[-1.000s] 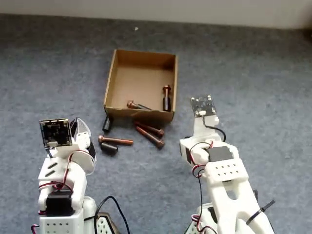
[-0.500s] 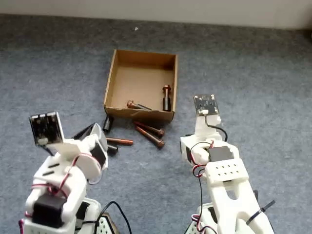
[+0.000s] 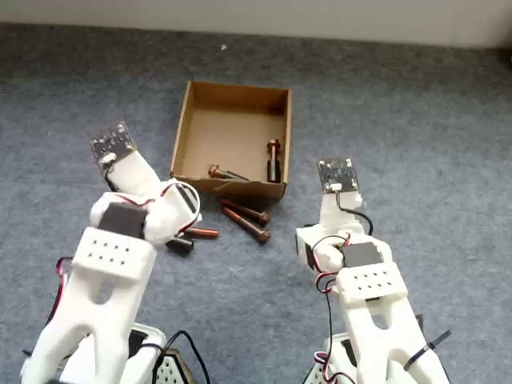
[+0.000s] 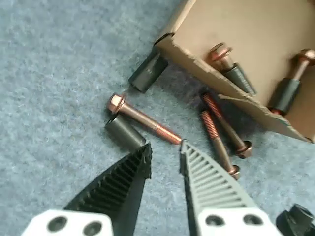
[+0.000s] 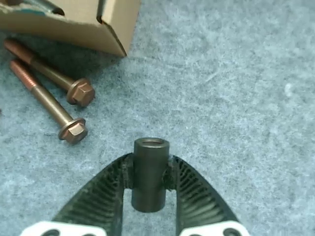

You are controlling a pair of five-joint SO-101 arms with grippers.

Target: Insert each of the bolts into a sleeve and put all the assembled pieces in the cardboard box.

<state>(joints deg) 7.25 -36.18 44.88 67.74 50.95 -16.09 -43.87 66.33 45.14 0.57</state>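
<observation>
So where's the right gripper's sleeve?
In the right wrist view, the sleeve sits clamped in the right gripper, over carpet, near two bolts and the cardboard box.

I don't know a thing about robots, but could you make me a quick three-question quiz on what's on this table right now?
1. What does the right gripper hold?
A. a copper-coloured bolt
B. a dark cylindrical metal sleeve
C. nothing

2. True or false: the brown cardboard box is empty.

3. How many loose copper-coloured bolts lie on the grey carpet outside the box?

Key:
1. B
2. False; two bolt-and-sleeve pieces lie in it.
3. Three
</observation>
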